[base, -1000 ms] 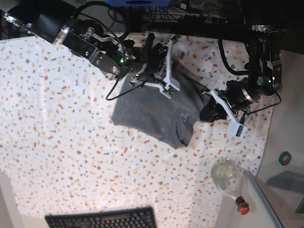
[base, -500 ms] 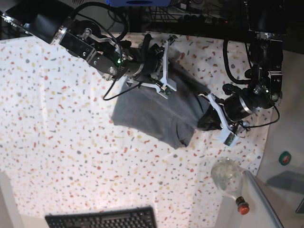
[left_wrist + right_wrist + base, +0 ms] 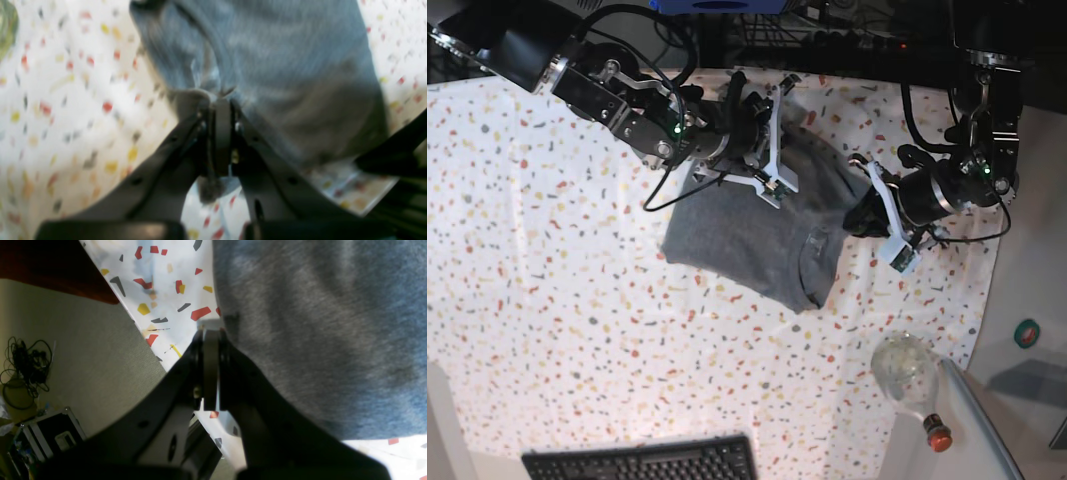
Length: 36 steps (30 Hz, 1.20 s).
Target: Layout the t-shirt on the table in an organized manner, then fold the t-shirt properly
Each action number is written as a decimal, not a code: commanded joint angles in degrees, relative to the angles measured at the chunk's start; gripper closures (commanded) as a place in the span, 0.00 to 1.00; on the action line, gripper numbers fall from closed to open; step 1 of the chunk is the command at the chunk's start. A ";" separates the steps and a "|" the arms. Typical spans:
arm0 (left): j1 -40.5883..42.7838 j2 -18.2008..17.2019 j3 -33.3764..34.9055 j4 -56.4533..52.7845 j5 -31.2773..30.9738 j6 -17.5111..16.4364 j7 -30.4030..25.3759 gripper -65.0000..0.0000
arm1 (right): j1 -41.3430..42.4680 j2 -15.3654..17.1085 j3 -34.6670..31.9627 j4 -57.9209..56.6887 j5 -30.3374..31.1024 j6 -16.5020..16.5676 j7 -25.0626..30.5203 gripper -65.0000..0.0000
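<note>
The heather-grey t-shirt point(image 3: 747, 235) lies bunched in a rough rectangle at the back middle of the speckled table point(image 3: 577, 300). My right gripper point(image 3: 773, 150) is at the shirt's far edge, and in the right wrist view the gripper point(image 3: 210, 331) is shut with the edge of the t-shirt point(image 3: 317, 340) pinched at its tip. My left gripper point(image 3: 865, 215) is at the shirt's right corner. In the blurred left wrist view that gripper point(image 3: 222, 98) is shut on a fold of the t-shirt point(image 3: 283, 60).
A clear glass bottle point(image 3: 907, 375) with an orange cap lies near the table's right front corner. A black keyboard point(image 3: 642, 462) sits at the front edge. Off the table's far edge, the floor point(image 3: 83, 356) holds cables and a black case.
My left gripper has moved slightly inward toward the shirt, drawing its right corner along. My right gripper has shifted slightly to the left with the shirt's edge.
</note>
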 commanded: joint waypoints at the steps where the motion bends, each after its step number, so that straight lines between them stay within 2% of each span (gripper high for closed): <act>1: -0.37 -0.49 -0.39 0.24 -0.53 -0.32 -1.09 1.00 | 0.80 -0.36 0.32 0.74 0.39 0.42 0.94 1.00; 8: -0.29 -1.37 -0.74 -3.98 -0.62 -0.32 -0.91 1.00 | 1.06 -0.27 0.32 0.74 0.39 0.42 0.94 1.00; 12: -0.29 -0.93 -5.58 -4.41 -0.62 -0.32 -0.82 0.98 | 1.06 0.43 0.32 0.74 0.39 0.42 0.94 1.00; 16: -0.20 -0.93 -11.20 -4.41 -0.71 -0.32 -0.73 0.67 | 1.06 0.60 0.32 0.74 0.39 0.42 0.94 1.00; 19: -0.20 -0.76 -15.69 -4.41 -0.97 -0.32 -0.65 0.48 | 1.06 1.40 0.40 1.27 0.39 0.42 0.94 1.00; 22: -0.20 0.83 -18.68 -4.24 -0.97 -0.32 -0.65 0.36 | 1.06 1.31 1.55 1.27 0.39 0.42 0.94 1.00; 24: -0.20 2.15 -19.20 -3.89 -0.97 -0.32 -0.65 0.34 | 0.80 1.31 3.13 1.79 0.39 0.42 0.94 1.00; 26: -0.20 3.82 -19.38 -3.89 -0.97 -0.32 -0.65 0.34 | 0.71 1.48 4.54 3.29 0.39 0.42 0.94 1.00; 29: 1.12 6.01 -18.85 -3.45 -0.97 -0.32 -0.65 0.35 | -0.87 3.59 8.40 7.33 0.39 0.34 0.94 1.00; 30: 1.65 6.98 -18.59 -2.48 -0.97 -0.32 -0.65 0.39 | -1.84 4.12 10.87 8.83 0.39 0.34 0.94 1.00; 32: 3.93 8.30 -17.18 0.16 -0.97 -0.32 -0.65 0.56 | -4.30 5.00 16.32 10.94 0.39 0.34 0.94 1.00; 34: 7.01 9.71 -14.28 5.43 -0.97 -0.32 -0.65 0.88 | -7.38 5.35 23.88 12.17 0.39 0.34 1.03 1.00; 35: 8.51 10.50 -12.87 8.07 -0.97 -0.32 -0.65 1.00 | -8.78 5.35 27.57 12.34 0.39 0.34 1.03 1.00; 36: 9.47 11.38 -11.82 10.18 -0.97 -0.32 -0.65 1.00 | -9.84 5.35 30.56 12.43 0.39 0.42 1.03 1.00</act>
